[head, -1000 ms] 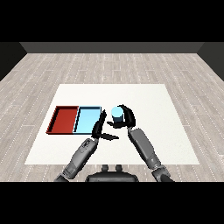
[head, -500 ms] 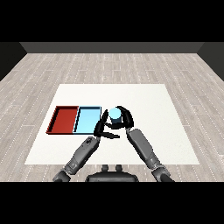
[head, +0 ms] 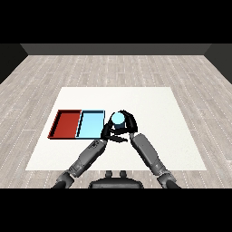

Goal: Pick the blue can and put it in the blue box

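The blue can (head: 118,118) stands upright just right of the light blue tray (head: 90,126), with its pale top showing. My right hand (head: 129,123) is curled round the can from the right and behind. My left hand (head: 108,133) sits directly below and left of the can with relaxed fingers, close to the right hand's fingers. I cannot tell whether it touches the can. The can's lower part is hidden by both hands.
A red tray (head: 66,123) lies against the left side of the light blue one. Both trays hold nothing. The white table (head: 158,108) stretches wide to the right and behind the hands.
My right hand has carried the can a little to the left, toward the light blue tray. The left hand has drawn in closer under the can.
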You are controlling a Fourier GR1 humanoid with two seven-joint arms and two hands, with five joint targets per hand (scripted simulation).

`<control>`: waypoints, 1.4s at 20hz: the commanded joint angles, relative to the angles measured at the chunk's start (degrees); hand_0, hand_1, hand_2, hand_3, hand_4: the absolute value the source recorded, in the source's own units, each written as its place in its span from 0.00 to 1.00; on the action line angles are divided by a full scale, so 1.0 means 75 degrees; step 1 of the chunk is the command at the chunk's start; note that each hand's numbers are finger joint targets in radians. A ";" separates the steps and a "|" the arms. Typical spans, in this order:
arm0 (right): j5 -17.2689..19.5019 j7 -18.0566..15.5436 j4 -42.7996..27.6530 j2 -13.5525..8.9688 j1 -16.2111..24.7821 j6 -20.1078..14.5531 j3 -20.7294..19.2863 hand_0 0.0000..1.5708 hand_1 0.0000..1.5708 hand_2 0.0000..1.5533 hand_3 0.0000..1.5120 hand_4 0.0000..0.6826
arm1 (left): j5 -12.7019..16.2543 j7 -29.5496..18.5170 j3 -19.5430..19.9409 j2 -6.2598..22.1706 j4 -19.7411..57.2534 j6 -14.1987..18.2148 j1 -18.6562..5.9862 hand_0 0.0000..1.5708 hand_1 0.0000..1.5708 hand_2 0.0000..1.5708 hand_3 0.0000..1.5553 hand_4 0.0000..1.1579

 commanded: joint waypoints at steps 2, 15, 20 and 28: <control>0.0201 0.0802 -0.0613 0.0003 -0.0008 -0.0020 -0.0026 0.91 0.91 0.94 0.91 0.81 | 0.0011 0.0079 0.0110 -0.0001 0.0228 -0.0181 -0.0065 0.00 0.00 0.00 0.00 0.00; -0.0346 0.0211 0.0052 0.0002 -0.0467 -0.0525 0.0647 0.93 0.93 0.94 0.91 0.77 | 0.0967 -0.0004 -0.0530 0.0000 0.0705 0.0525 -0.1029 0.00 0.00 0.00 0.00 0.00; 0.0107 0.0703 -0.0598 0.0000 -0.0099 -0.0330 0.0732 0.92 0.92 0.93 0.89 0.73 | 0.0683 0.0024 -0.0867 0.0000 0.0266 0.0778 -0.0686 0.00 0.00 0.00 0.00 0.00; -0.0435 -0.0061 -0.0213 -0.0002 -0.0145 -0.0875 0.1282 0.92 0.92 0.94 0.91 0.75 | 0.0991 0.0203 -0.0453 0.0007 0.0705 0.1558 -0.0863 0.92 0.92 0.93 0.86 0.94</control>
